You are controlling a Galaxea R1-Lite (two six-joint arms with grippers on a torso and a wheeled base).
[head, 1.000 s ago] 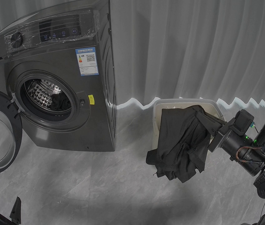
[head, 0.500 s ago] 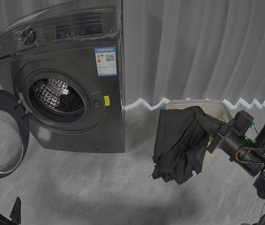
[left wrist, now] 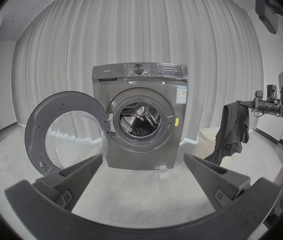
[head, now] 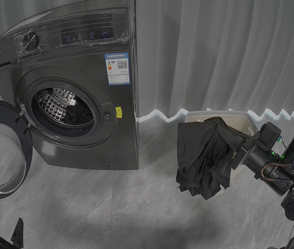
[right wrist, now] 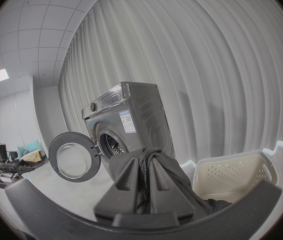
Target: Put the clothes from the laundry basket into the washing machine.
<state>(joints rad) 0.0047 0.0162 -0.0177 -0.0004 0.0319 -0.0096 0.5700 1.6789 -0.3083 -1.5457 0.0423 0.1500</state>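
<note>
**Head view:** 1 washing machine [head: 84, 87] stands at the left before a white curtain [head: 223, 45], its 1 round door [head: 1, 149] swung wide open. 1 dark garment [head: 78, 114] lies in the drum [head: 55, 102]. The front carries 2 stickers, 1 blue-and-white label [head: 117, 68] and 1 small yellow sticker [head: 119, 112]; I cannot make out their print. 1 knob [head: 30, 40] sits on the film-wrapped panel [head: 84, 34]. My right gripper [head: 227, 132] is clamped on 1 black garment [head: 202, 156], which hangs bunched in the air over the left side of the 1 laundry basket [head: 238, 116] on the floor [head: 119, 197]. My left gripper [head: 4, 222] is low at the left, its 2 fingers spread and holding nothing.

**Left wrist view:** My 2 fingers stand wide apart, facing the open machine. The black garment dangles from the right gripper, its lower end down by the basket's rim.

**Right wrist view:** Both fingers press together on a twisted fold of the black cloth. The basket is just beside it, and the machine is beyond.
</note>
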